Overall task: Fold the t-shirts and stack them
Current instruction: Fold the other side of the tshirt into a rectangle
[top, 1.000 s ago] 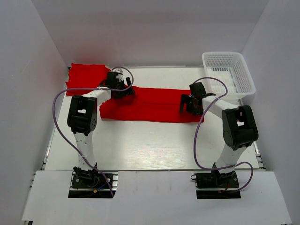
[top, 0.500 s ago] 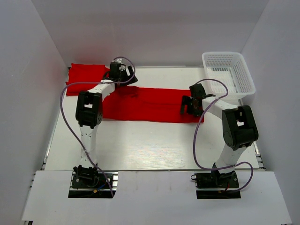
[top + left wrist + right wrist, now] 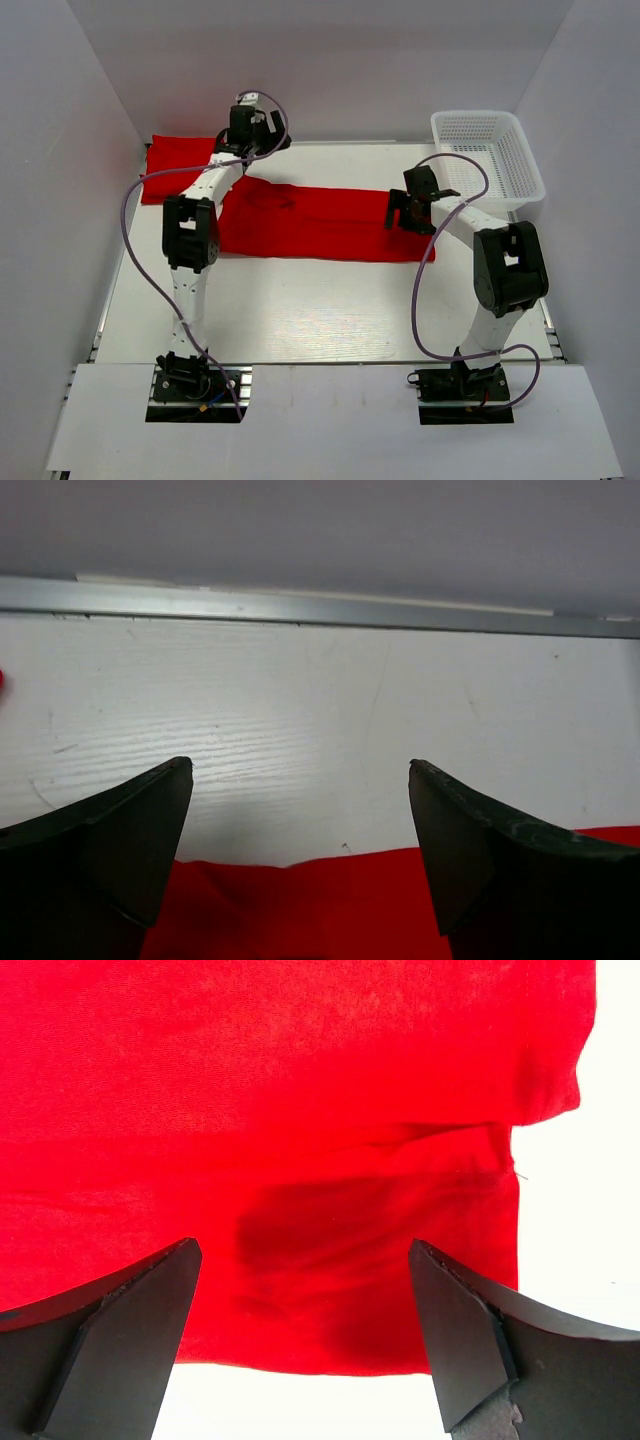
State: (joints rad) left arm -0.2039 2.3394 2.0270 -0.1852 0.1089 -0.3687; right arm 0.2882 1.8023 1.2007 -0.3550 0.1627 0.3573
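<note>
One red t-shirt (image 3: pixel 320 222) lies folded into a long strip across the middle of the table. A second folded red t-shirt (image 3: pixel 180 165) lies at the back left corner. My left gripper (image 3: pixel 252 128) is open and empty, lifted near the table's back edge. In the left wrist view (image 3: pixel 300 768) it looks at bare table, with the strip's edge (image 3: pixel 330 905) just below its fingers. My right gripper (image 3: pixel 405 213) is open and empty above the strip's right end. The right wrist view (image 3: pixel 302 1248) shows the cloth (image 3: pixel 300 1090) between its fingers and the shirt's hem near the bottom.
A white mesh basket (image 3: pixel 530 165) stands at the back right, close behind the right arm. A metal rail (image 3: pixel 300 605) runs along the table's back edge below the grey wall. Side walls close in the table left and right.
My left gripper has left the strip's left end and moved back toward the rear wall. My right gripper has shifted slightly back over the strip's right end. The strip stays flat.
</note>
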